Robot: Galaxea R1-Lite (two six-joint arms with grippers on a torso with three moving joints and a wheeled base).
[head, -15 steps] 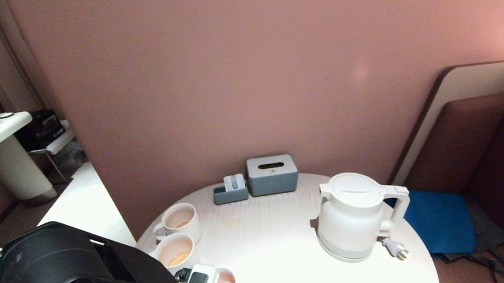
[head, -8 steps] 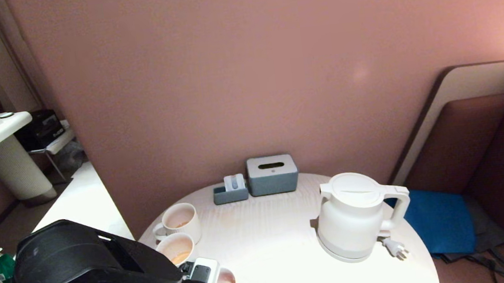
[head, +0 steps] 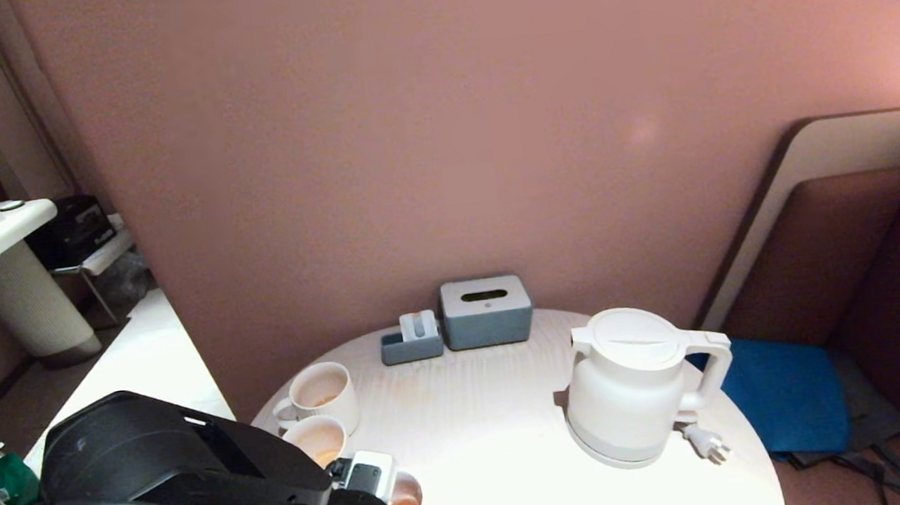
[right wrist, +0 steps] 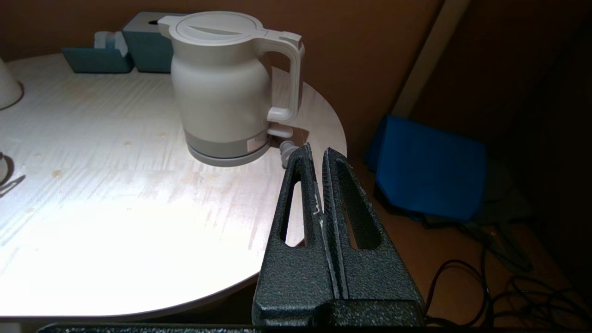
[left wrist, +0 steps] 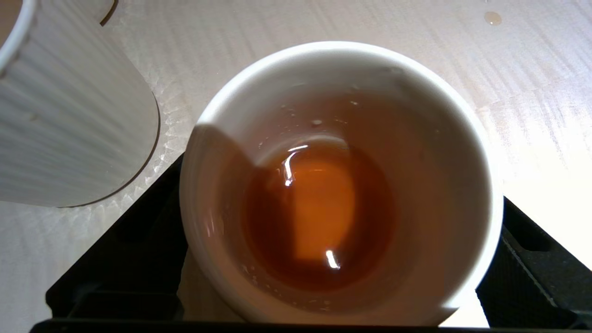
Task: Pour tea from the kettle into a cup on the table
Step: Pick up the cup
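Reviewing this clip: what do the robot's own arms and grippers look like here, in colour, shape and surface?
The left arm is a bulky black casing with smooth rounded shells and a black cable looping over it; a small white-framed part sits near its wrist. The right gripper has two long black fingers with a rough, grainy texture, each tapering to its tip and pierced by an elongated slot. No markings are readable.

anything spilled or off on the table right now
A few small tea-coloured drops dot the table in front of the kettle, and its plug lies loose, connected to nothing. The cup between the left tool's fingers stands upright.
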